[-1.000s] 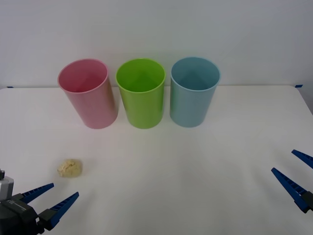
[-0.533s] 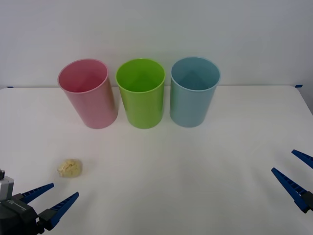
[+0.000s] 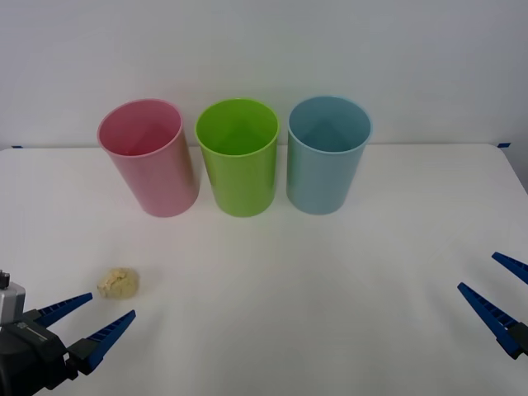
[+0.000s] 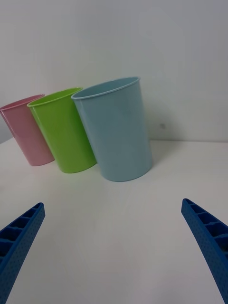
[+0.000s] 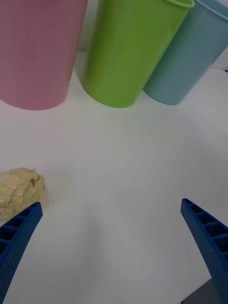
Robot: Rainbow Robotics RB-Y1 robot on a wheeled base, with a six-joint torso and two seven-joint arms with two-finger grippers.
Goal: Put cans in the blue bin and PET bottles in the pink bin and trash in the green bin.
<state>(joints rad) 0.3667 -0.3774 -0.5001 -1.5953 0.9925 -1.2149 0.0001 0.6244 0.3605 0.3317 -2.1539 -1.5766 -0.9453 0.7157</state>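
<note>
- trash: a small, lumpy, pale yellow-beige wad lying on the white desk, well in front of the pink bin.
- pink bin, green bin, blue bin: tall plastic cylinders standing upright, side by side in a row at the desk's far edge, green in the middle.

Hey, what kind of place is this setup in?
Probably a lab or test bench for a sorting exercise: a plain white table against a bare wall, with the pink bin, the green bin and the blue bin lined up, and one wad of trash near the left end effector.
</note>
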